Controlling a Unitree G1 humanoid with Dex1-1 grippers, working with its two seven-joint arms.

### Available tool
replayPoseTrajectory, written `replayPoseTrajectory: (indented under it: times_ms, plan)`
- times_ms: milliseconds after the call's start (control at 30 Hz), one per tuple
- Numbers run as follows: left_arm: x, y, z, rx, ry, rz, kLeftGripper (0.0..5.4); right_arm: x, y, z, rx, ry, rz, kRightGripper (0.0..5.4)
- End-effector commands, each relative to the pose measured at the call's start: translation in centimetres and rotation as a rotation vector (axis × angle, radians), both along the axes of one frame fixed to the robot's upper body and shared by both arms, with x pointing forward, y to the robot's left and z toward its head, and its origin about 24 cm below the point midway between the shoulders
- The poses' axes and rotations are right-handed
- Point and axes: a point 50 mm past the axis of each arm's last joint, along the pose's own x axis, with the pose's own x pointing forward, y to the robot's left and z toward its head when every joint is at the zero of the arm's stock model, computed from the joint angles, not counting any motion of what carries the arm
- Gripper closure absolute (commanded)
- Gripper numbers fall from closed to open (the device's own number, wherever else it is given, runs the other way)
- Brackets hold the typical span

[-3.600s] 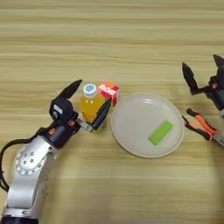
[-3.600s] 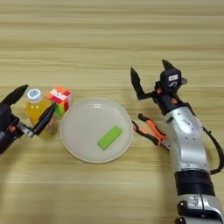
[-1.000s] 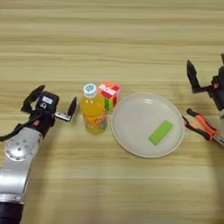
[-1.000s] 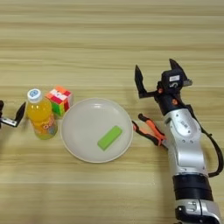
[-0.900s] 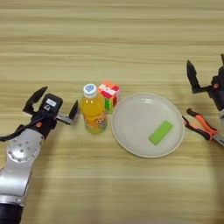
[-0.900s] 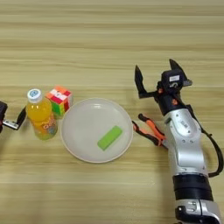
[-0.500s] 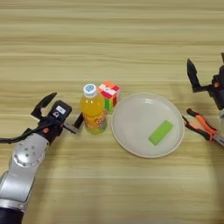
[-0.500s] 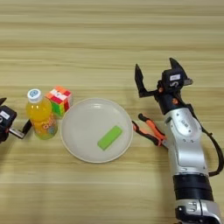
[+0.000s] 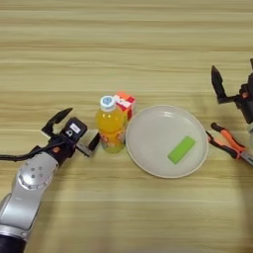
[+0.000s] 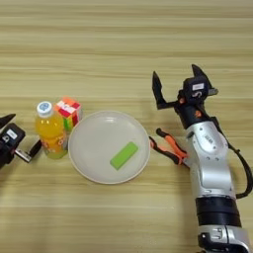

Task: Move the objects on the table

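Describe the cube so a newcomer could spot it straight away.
Start at the round plate in the middle of the table. Just off its upper-left rim stands a juice bottle; the cube sits right behind it. It is the only boxy, multicoloured thing there.

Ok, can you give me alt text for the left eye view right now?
The left gripper, open, sits just left of an upright orange-juice bottle, with a puzzle cube behind it. To the right, a cream plate holds a green block; orange-handled pliers lie beyond, below the open right gripper.
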Motion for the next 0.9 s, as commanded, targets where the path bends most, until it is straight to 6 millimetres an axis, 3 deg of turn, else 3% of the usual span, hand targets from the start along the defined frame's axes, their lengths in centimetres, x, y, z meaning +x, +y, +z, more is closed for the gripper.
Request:
replayPoseTrajectory:
  times_ms: [33, 900]
  plan:
    - [-0.1, -0.3, 0.0, 0.016, 0.007, -0.031, 0.03, 0.0, 0.0, 0.5, 0.001, -0.005, 0.01, 0.0]
    - [0.8, -2.1, 0.5, -0.023, -0.011, -0.11, 0.03, 0.2, -0.4, 0.5, 0.01, -0.007, -0.008, 0.0]
